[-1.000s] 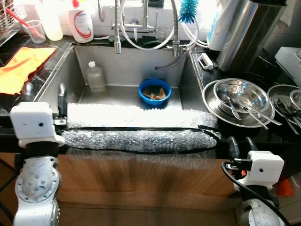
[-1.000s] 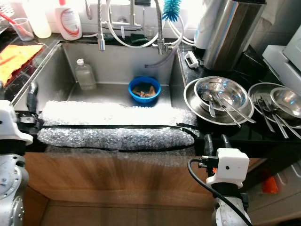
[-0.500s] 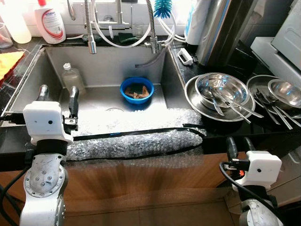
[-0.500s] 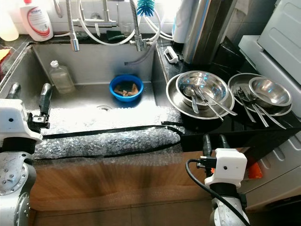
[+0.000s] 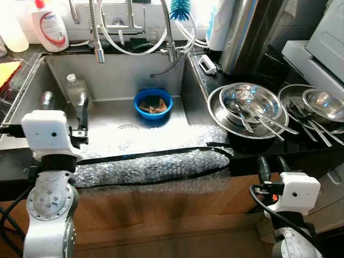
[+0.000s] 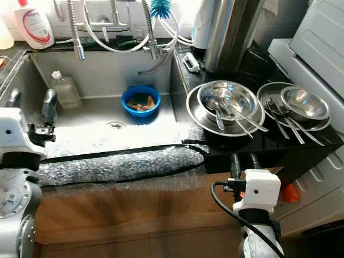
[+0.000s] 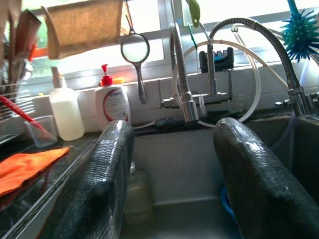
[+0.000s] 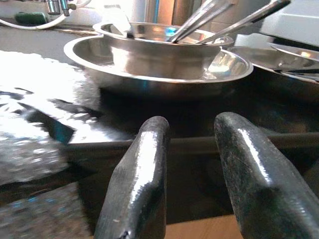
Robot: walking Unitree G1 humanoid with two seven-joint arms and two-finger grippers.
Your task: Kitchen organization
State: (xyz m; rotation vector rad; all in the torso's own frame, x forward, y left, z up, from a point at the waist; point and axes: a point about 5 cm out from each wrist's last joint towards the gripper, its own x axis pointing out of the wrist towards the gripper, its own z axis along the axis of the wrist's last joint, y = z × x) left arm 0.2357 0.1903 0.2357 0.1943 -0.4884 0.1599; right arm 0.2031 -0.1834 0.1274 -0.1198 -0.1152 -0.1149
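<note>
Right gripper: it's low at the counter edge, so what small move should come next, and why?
Probably raise the right gripper and ease it forward toward the stacked steel bowls. It sits open and empty below the black counter edge, so the bowls with utensils lie above and beyond it. The left gripper hovers open over the sink, holding nothing.

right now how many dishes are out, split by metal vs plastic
steel bowls: 2
steel plates under them: 2
blue plastic bowl in the sink: 1
total: 5
</note>
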